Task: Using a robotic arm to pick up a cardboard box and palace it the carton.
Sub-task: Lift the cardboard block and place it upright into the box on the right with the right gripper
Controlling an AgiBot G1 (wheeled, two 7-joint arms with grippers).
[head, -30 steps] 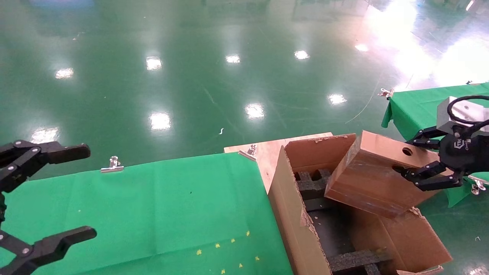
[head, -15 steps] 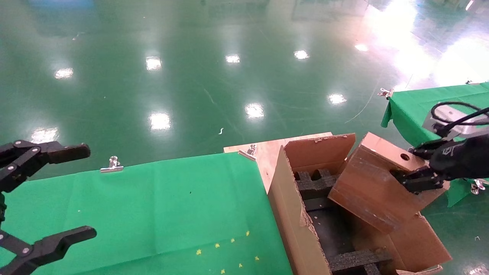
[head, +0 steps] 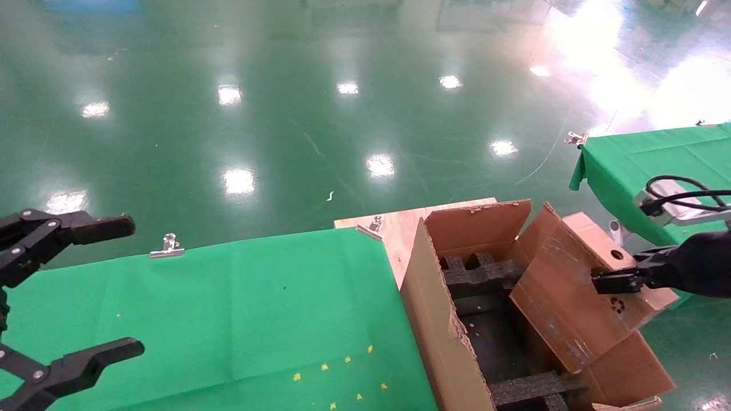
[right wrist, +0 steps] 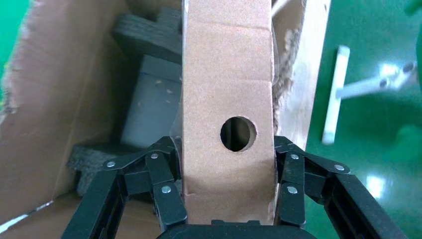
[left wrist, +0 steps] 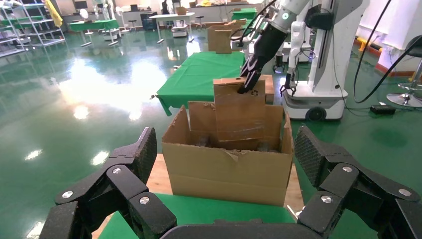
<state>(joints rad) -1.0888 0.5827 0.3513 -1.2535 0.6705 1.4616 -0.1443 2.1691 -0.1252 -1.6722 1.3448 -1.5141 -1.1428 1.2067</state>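
The slim brown cardboard box [head: 571, 297] stands tilted, its lower end down inside the large torn-flapped carton [head: 440, 319] and its holed narrow side uppermost. My right gripper [head: 614, 281] is shut on that upper end, just below the round hole. In the right wrist view the fingers [right wrist: 164, 184] press both broad faces of the cardboard box [right wrist: 227, 99], with the right gripper [right wrist: 227, 174] above the carton [right wrist: 45, 99]. The left wrist view shows the robotic arm [left wrist: 268, 35] holding the cardboard box [left wrist: 241, 109] in the carton [left wrist: 229, 164]. My left gripper [head: 74, 291] hangs open over the green table, holding nothing.
Black foam blocks [head: 480, 274] line the carton's floor. The carton sits on a wooden board [head: 400, 222] beside the green-clothed table [head: 228, 308], whose cloth is held by metal clips [head: 168, 245]. A second green table [head: 645, 154] stands at the right. Glossy green floor lies beyond.
My right gripper has dropped and swung toward the right, tipping the cardboard box steeper and sinking its lower end deeper into the carton. The left arm has not moved.
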